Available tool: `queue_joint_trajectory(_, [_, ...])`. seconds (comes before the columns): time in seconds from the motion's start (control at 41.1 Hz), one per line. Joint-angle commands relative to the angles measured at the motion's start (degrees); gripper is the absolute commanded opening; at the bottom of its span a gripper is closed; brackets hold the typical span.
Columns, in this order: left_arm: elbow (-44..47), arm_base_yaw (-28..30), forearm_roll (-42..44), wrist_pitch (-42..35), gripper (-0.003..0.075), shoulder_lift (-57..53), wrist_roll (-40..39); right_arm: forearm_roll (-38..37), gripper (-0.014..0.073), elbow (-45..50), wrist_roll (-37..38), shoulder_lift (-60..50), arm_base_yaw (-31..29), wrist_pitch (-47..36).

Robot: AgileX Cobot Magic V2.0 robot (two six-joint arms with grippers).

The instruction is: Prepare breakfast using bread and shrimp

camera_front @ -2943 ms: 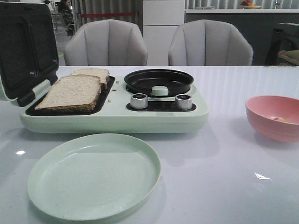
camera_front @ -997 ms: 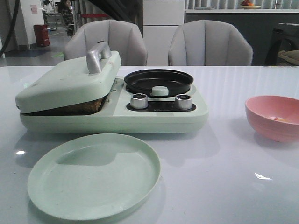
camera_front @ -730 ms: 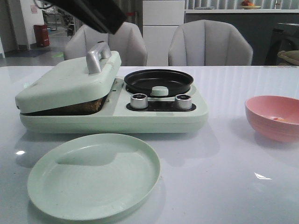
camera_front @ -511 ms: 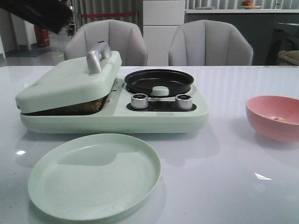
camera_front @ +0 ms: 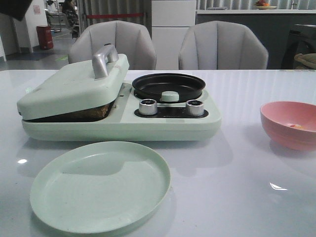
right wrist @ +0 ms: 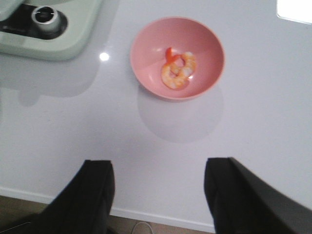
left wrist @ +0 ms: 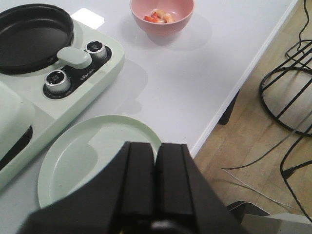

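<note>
A pale green breakfast maker (camera_front: 121, 121) stands toward the far-left part of the white desk (camera_front: 237, 187). Its hinged lid (camera_front: 71, 86), with a metal handle (camera_front: 104, 60), lies down over the sandwich compartment but sits tilted, propped up — a strip of brown-crusted bread (camera_front: 88, 113) shows in the gap under its right edge. On the maker's right half a black round pan (camera_front: 168, 85) sits behind two silver knobs (camera_front: 147, 106).

A pale green plate (camera_front: 100, 185) lies just in front of the maker, near the desk's front edge. Near the right edge stands a pink bowl (right wrist: 177, 57); in it lies the curled orange shrimp (right wrist: 179, 70), seen best from the right wrist.

The left pincer (left wrist: 155, 168) hangs above the plate's front rim and the desk's front edge, its black fingers pressed together with nothing between them. The right pincer (right wrist: 158, 187) hovers over the desk's front edge, near the bowl — its fingers stand wide apart, holding nothing
</note>
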Motion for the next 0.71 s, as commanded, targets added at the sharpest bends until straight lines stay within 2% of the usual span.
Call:
queue_joint_trajectory(0.0, [-1.64, -0.32, -1.27, -3.94, 0.0099, -0.26, -0.11, -1.3, 0.0512, -4.17, -1.61, 3.46, -3.98, -1.12])
queue_joint_trajectory(0.195, [-1.64, -0.32, -1.27, -3.94, 0.0099, -0.26, -0.11, 6.81, 0.0512, -8.13, -11.22, 11.6, -13.72, -0.11])
queue_joint_trajectory(0.413, [-1.64, -0.32, -1.27, -3.94, 0.0099, -0.26, -0.11, 23.58, 0.0512, -10.55, -26.65, 20.86, -25.59, -3.11])
queue_joint_trajectory(0.511, [-1.64, -0.32, -1.38, -3.94, 0.0099, -0.26, -0.11, 27.46, 0.0512, -11.62, -31.25, 24.89, -28.19, -4.32])
queue_joint_trajectory(0.681, [-1.64, -0.32, -1.38, -3.94, 0.0099, -0.26, -0.11, 27.77, 0.0512, -14.94, -32.07, 32.0, -28.33, -7.55])
